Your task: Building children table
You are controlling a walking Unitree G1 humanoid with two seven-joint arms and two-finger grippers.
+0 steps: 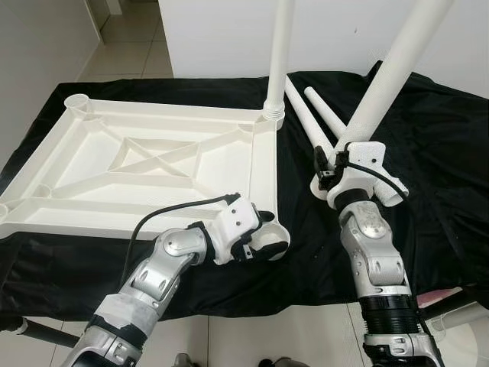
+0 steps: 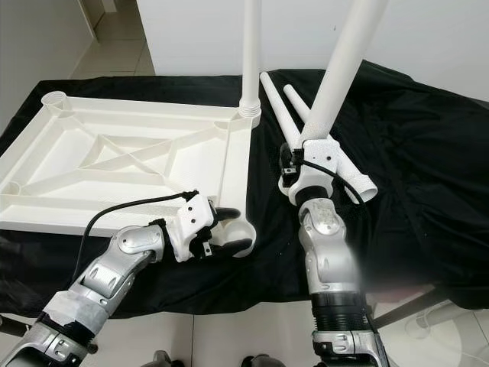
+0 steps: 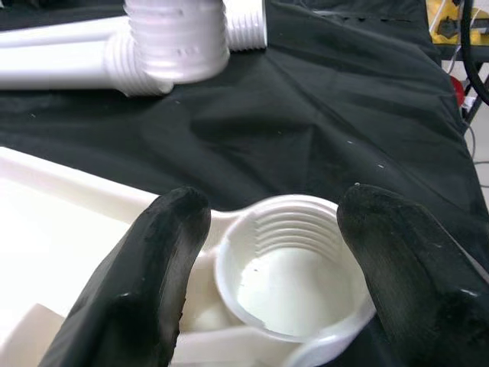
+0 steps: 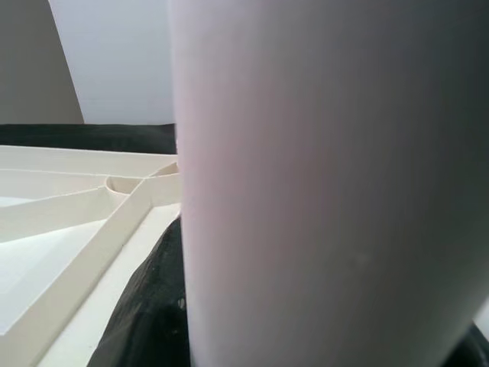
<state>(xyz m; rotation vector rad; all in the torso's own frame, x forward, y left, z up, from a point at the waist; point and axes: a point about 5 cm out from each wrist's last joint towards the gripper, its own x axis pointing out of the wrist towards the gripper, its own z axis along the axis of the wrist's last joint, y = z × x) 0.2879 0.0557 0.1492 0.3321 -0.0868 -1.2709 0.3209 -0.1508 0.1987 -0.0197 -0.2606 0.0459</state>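
Note:
The white table top (image 1: pixel 153 107) lies upside down on a black cloth. One white leg (image 1: pixel 280 46) stands upright in its far right corner. My left gripper (image 1: pixel 269 233) is at the near right corner socket (image 3: pixel 290 267), one black finger (image 3: pixel 164 267) on each side of the threaded cup and open around it. My right gripper (image 1: pixel 336 164) is shut on another white leg (image 1: pixel 393 65), held tilted up and to the right above the cloth, right of the table top. That leg (image 4: pixel 321 183) is seen close up in the right wrist view.
Two spare legs (image 1: pixel 306 115) lie on the black cloth (image 1: pixel 443 153) between the table top and my right arm; their threaded ends (image 3: pixel 176 38) point toward me. An open socket (image 1: pixel 78 101) sits at the far left corner. A white wall stands behind.

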